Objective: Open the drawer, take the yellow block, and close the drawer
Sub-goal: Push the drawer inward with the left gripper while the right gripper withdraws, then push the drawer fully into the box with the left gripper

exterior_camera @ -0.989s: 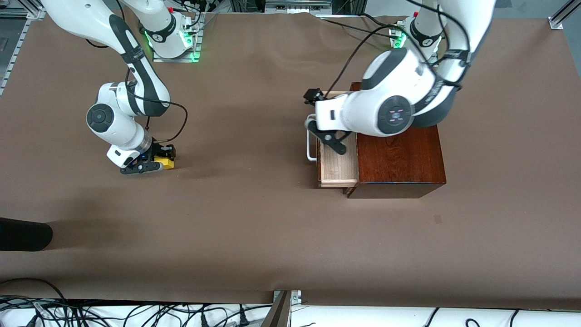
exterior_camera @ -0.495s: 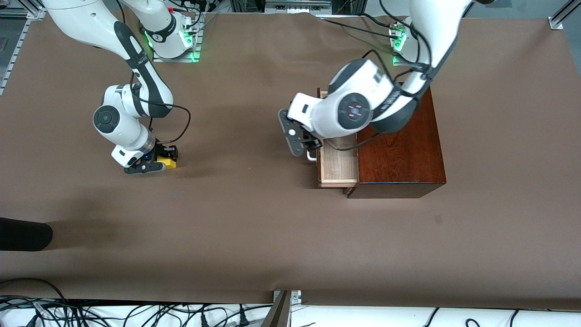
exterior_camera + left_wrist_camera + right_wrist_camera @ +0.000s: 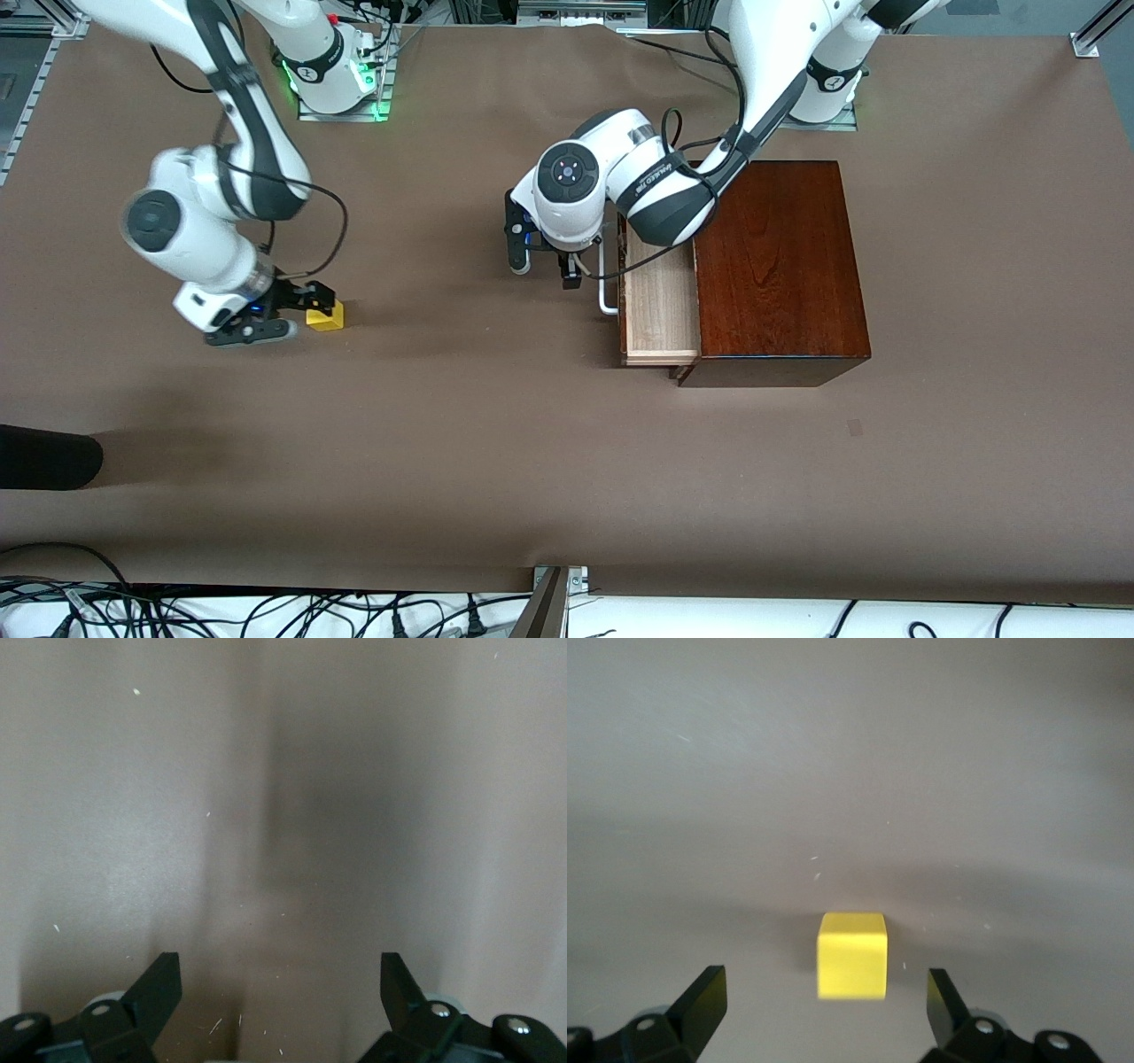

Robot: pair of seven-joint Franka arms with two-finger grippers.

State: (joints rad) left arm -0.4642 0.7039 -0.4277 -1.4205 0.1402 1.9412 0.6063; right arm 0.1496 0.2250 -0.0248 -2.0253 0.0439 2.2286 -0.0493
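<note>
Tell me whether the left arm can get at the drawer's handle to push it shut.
Probably yes. The left gripper, open, hangs over bare table just in front of the white handle of the drawer, which stands open, with nothing between. The yellow block sits by the right gripper.

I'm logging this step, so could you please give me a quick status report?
Right gripper open beside small yellow cube on table. Left gripper open, empty, by white bar handle. Pale-wood drawer open. Nothing obstructing.

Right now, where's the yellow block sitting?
The yellow block sits on the table toward the right arm's end, just off the open right gripper, apart from its fingers and well away from the drawer.
</note>
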